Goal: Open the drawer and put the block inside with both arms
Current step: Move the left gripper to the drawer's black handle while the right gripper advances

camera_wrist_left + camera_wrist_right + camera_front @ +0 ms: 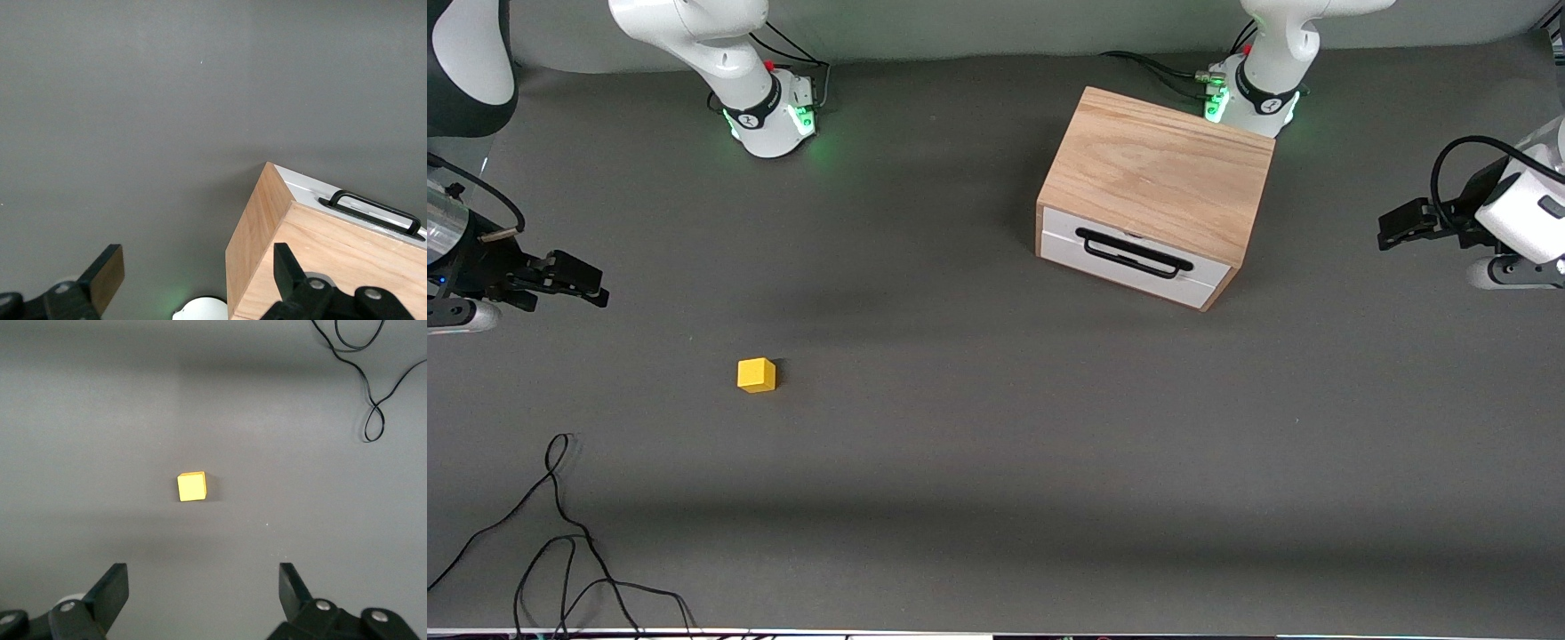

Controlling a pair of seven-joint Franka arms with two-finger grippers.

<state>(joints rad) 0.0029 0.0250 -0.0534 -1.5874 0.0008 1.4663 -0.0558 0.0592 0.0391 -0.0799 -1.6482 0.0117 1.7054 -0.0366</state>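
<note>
- Drawer (1134,258) is sitting shut in the oak cabinet (1156,173), toward the left arm's end of the worktop (996,462).
- Block (756,374) is lying on the worktop, well apart from the cabinet.
- Left gripper (193,280) and right gripper (200,590) are hanging with jaws wide, gripping nothing.

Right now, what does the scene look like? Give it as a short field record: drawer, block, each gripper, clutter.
drawer: shut, in the oak cabinet by the left arm's base
block: yellow cube on the table, nearer the front camera than the cabinet, toward the right arm's end
left gripper: empty, jaws open, at the left arm's end of the table
right gripper: empty, jaws open, at the right arm's end of the table
clutter: black cable near the front edge
</note>
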